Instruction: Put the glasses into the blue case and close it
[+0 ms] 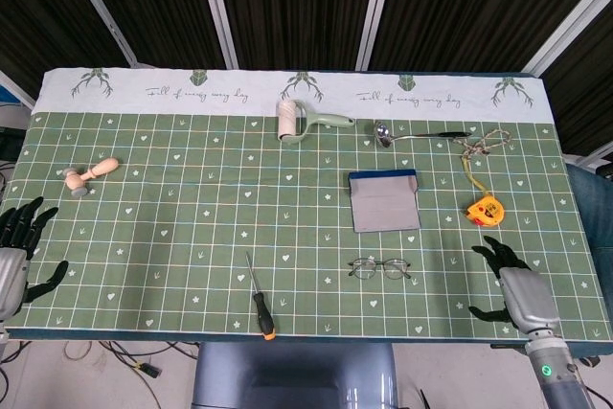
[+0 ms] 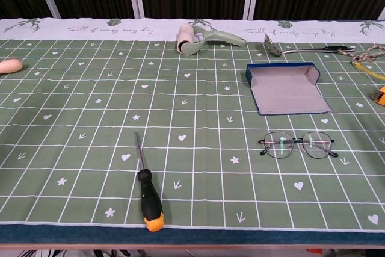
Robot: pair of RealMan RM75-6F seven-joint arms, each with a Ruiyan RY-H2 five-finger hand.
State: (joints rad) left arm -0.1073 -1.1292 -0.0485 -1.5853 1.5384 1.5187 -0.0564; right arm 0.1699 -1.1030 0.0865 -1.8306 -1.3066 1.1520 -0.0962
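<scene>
Currently the thin wire-framed round glasses (image 2: 297,145) lie flat on the green grid-patterned surface (image 1: 192,227), lenses up, just in front of the blue rectangular glasses case (image 2: 286,88), which lies open with its grey lining showing; the two are near each other but apart. The right robot hand (image 1: 508,284) sits over the near right part of the surface, to the right of the glasses and well clear of them, its dark fingers (image 1: 491,250) spread and holding nothing. The left robot hand (image 1: 13,254) is at the near left edge, fingers likewise apart and empty. Neither shows in the chest view.

A black-handled screwdriver with an orange tip (image 2: 146,189) lies near the front edge, left of the glasses. At the back lie a pale green lint roller (image 2: 195,38) and a metal ladle with a dark handle (image 2: 301,47). An orange tape measure (image 1: 484,209) rests to the right of the case, and a small wooden mallet (image 1: 90,175) lies far left.
</scene>
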